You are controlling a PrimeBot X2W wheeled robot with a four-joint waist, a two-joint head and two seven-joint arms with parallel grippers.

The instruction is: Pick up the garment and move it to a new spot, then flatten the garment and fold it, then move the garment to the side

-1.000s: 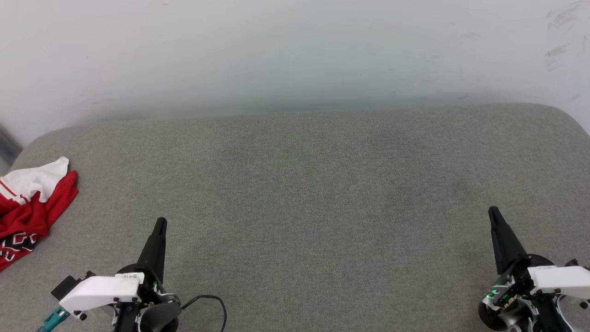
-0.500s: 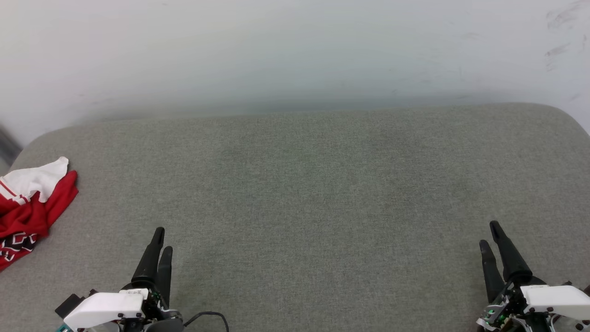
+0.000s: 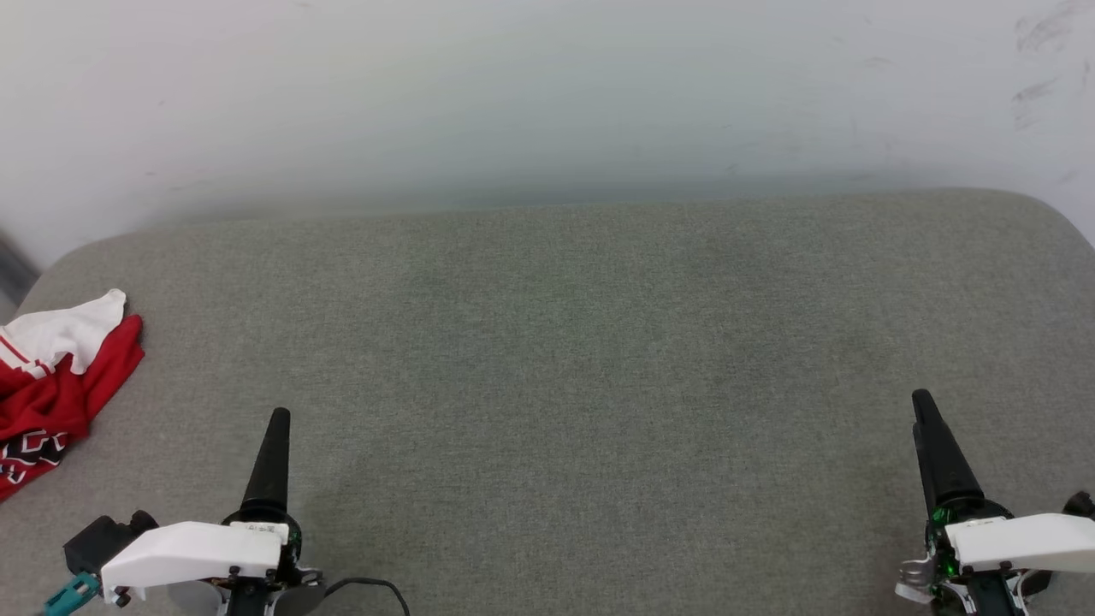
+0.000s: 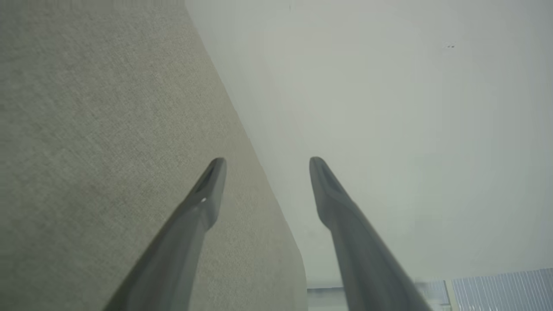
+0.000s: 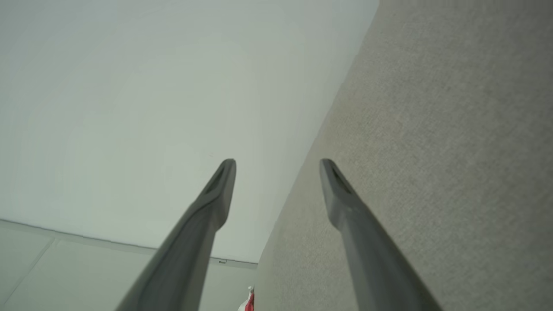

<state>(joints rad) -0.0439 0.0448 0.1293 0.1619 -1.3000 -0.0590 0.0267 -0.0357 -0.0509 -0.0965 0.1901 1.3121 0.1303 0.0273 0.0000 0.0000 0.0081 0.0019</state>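
Soft, even light fills the room, bright but flat; I can't tell where it comes from. The pale wall (image 3: 547, 103) looks washed-out and hazy, dimming to a greyish band where it meets the counter (image 3: 547, 342), whose weave stays crisp. The counter's far corners bow in the head view. Close to the wrist lenses, the fingers (image 4: 185, 233) of the left end effector (image 4: 264, 162) and the right end effector (image 5: 277, 164) look blurred and milky.

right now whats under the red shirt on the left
The garment lies crumpled on the grey fabric surface, at its left edge. Anything beneath its folds is covered, and part of it runs out of the head view.
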